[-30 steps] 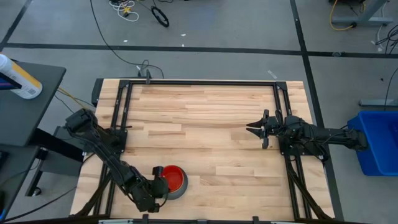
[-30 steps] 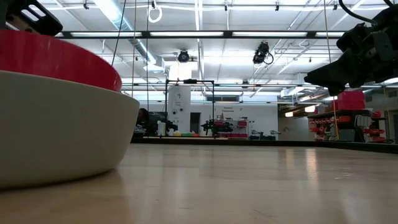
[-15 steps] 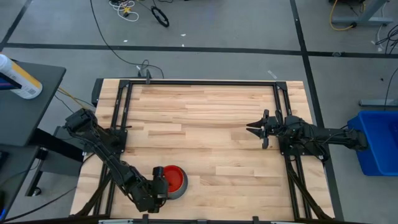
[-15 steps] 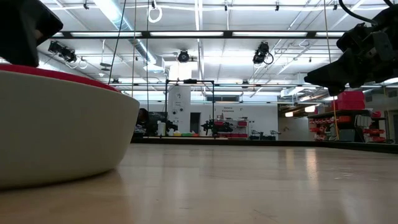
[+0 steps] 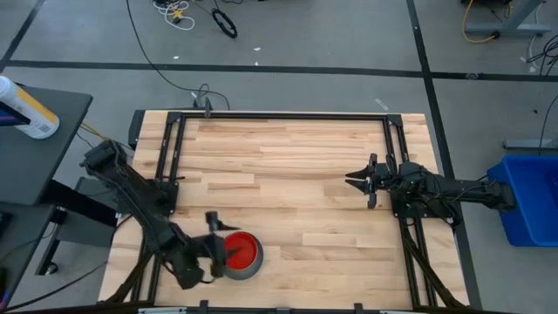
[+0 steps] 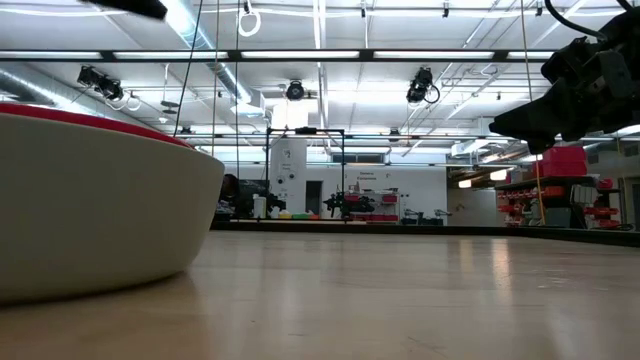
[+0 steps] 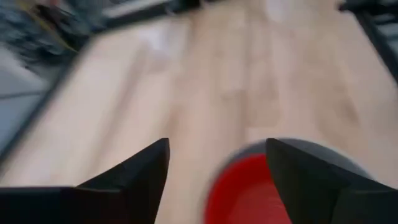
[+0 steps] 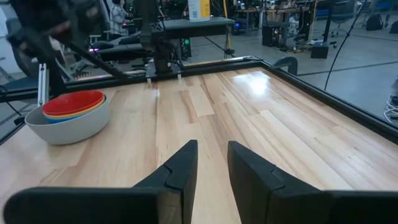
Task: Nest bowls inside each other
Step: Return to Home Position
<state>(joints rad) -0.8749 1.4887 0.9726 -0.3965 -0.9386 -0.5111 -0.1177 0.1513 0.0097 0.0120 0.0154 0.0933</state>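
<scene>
The bowls stand as one nested stack near the table's near edge, left of centre. The grey bowl (image 5: 247, 270) rests on its base on the wood. The red bowl (image 5: 243, 250) sits innermost. The right wrist view shows the red bowl's rim (image 8: 73, 99) above a yellow and a light blue rim inside the grey bowl (image 8: 65, 126). My left gripper (image 5: 218, 240) hovers open just above the stack's left side, and one finger is over the red bowl (image 7: 249, 190) without touching it. My right gripper (image 5: 353, 180) waits slightly open and holds nothing at the table's right.
Black rails frame the table on the left (image 5: 166, 166), far (image 5: 279, 114) and right (image 5: 401, 166) sides. Bare wood (image 5: 288, 174) stretches between the stack and my right gripper. A blue bin (image 5: 532, 196) stands on the floor beyond the right edge.
My left gripper has opened and let go of the red bowl, which dropped from a raised, tilted pose and now sits level in the stack. The gripper then rose and turned, pulling back a little from the stack.
</scene>
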